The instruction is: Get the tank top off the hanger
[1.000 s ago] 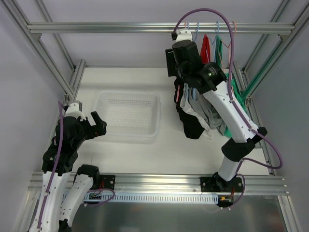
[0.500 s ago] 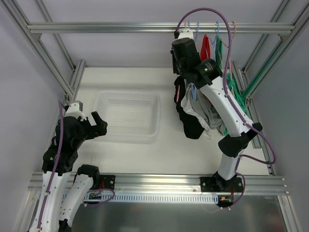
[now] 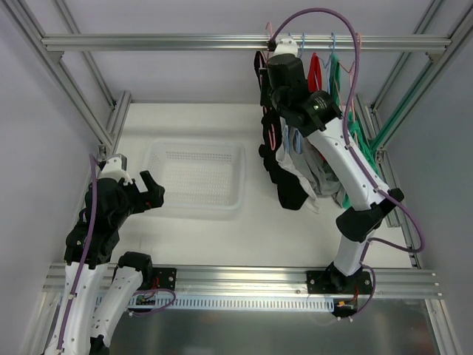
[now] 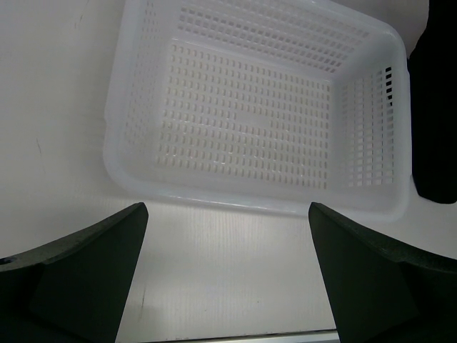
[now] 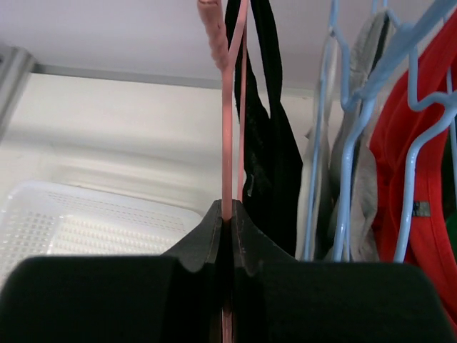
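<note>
**Left arm waits, right arm holds on**

The left gripper [image 3: 153, 191], jaws apart, hovers beside the basket [image 3: 194, 206], well apart from the clothes. The black tank top [image 3: 287, 185] hangs lengthwise from the pink hanger [image 5: 227, 107]. Seen from overhead, it lies at six o'clock from the right gripper [image 5: 228, 221], whose jaws are pinched on the hanger's wire.

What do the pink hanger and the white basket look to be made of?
The pink hanger is likely plastic or coated wire: a thin, smooth rod of uniform colour. The white basket looks like moulded plastic, slightly translucent and semi-gloss, with a regular grid of perforations.
</note>
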`<control>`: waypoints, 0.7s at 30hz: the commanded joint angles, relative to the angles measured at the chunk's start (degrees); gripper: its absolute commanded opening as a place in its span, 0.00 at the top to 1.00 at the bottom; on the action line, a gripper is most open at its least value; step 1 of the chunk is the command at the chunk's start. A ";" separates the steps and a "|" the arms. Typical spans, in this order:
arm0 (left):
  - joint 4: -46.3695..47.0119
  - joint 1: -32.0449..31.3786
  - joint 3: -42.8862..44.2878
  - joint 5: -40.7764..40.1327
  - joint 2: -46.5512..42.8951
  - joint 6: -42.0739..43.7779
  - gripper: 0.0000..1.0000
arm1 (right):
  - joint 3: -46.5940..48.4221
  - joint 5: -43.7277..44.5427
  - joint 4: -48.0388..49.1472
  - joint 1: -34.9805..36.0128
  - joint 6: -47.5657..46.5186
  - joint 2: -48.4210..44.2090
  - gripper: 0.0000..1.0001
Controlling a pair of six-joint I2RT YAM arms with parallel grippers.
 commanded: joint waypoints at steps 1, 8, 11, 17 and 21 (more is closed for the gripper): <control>1.57 -0.69 -0.28 0.99 -0.12 -0.33 0.01 | 0.54 -3.72 10.96 0.37 -0.92 -6.15 1.00; 1.57 -0.61 -0.19 1.17 -0.65 -0.16 0.01 | -6.73 -10.93 15.44 1.16 -1.45 -12.74 1.00; 1.65 -0.61 -0.10 1.34 -1.53 -0.07 0.01 | -15.17 -15.05 18.69 1.78 -1.36 -18.54 1.00; 2.62 -0.78 0.69 7.91 -3.90 1.25 0.01 | -32.63 -19.10 19.31 2.48 -0.57 -31.87 1.00; 5.95 -0.78 2.18 17.73 -4.69 0.81 0.01 | -45.13 -22.79 19.75 2.66 -0.57 -43.29 1.00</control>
